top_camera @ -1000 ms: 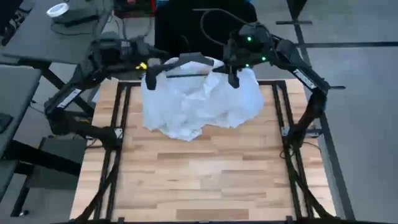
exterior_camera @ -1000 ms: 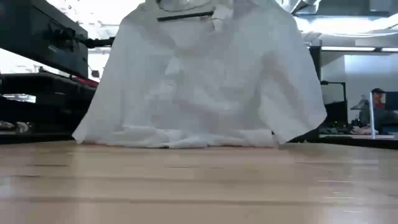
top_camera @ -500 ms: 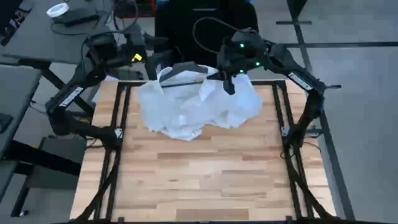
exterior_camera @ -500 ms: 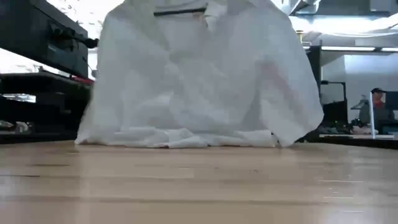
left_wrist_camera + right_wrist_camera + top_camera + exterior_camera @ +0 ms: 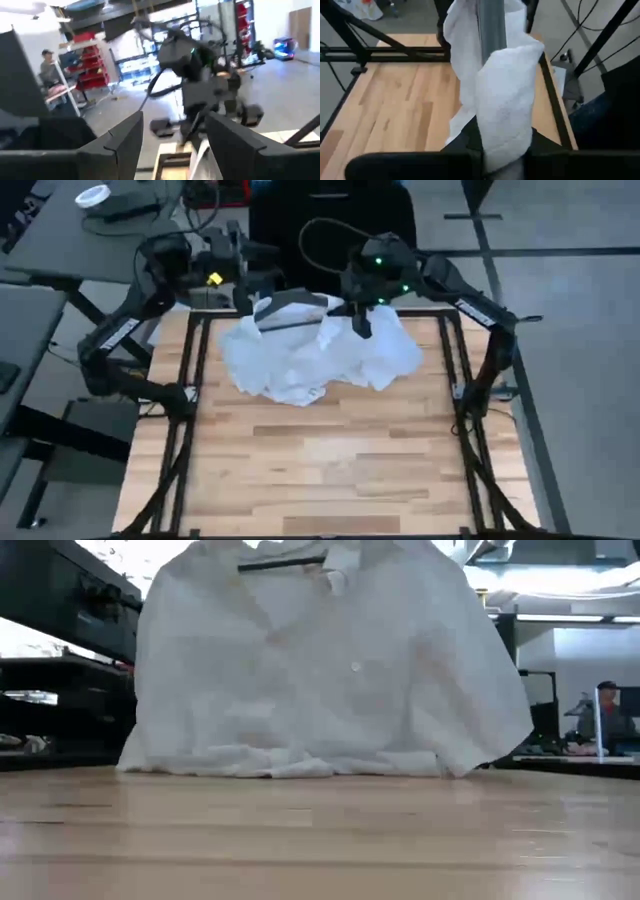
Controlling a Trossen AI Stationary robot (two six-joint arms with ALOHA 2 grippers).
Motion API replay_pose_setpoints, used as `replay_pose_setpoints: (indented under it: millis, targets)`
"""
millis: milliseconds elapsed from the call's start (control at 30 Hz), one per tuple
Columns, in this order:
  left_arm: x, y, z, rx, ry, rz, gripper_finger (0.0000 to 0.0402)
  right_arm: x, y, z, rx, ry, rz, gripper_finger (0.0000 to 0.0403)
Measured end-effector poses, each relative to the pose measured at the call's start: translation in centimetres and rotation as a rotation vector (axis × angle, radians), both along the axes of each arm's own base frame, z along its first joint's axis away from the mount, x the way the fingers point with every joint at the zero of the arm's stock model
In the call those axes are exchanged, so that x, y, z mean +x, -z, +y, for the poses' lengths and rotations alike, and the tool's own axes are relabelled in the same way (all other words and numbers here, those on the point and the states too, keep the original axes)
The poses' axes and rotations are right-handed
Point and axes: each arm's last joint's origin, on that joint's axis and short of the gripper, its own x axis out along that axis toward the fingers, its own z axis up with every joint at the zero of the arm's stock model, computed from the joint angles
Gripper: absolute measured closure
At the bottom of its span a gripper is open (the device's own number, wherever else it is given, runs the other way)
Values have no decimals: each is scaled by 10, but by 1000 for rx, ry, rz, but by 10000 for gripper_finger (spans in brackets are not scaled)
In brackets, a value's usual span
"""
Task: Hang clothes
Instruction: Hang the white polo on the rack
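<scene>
Under my right claw (image 5: 359,320) hangs the white top (image 5: 320,355), pinched tight with its hanger (image 5: 292,302); my left claw (image 5: 243,275) just pulled away, half open (empty), so hanging's next.

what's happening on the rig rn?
The robot is hanging a white top. The right hand is shut on the cloth over a dark hanger, holding it up at the table's far edge, with the hem resting on the wood. The left hand is open and empty beside the hanger's other end, off the cloth.
</scene>
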Motion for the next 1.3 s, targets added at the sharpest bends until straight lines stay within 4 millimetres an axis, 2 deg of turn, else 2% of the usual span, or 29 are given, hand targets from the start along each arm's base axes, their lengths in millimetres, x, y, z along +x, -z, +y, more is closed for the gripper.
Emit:
replay_pose_setpoints:
  millis: [100,200,267,367,433,700,967,1133,1300]
  targets:
    - [3,1,-3,-3,19,4,215,0,-1,0,4,-2,-13,375]
    - [4,-1,-5,-16,28,-11,245,-1,0,-3,18,15,-3,375]
    - [4,-2,-5,-26,29,-27,282,-2,0,-4,21,20,1,375]
    - [3,-2,-5,-39,26,-25,361,-2,0,-4,23,20,1,375]
    - [3,-1,-5,-45,19,-18,390,-2,0,-5,22,27,1,375]
    - [3,1,0,-167,-157,-31,400,-3,0,-11,3,87,7,375]
    - [3,1,2,-153,-225,-34,395,-6,-1,-20,-16,131,-1,375]
    - [1,11,6,-87,-323,82,369,-13,-2,-33,-5,172,-8,375]
    - [0,29,15,-126,-418,253,324,-18,-2,-43,-4,208,-9,375]
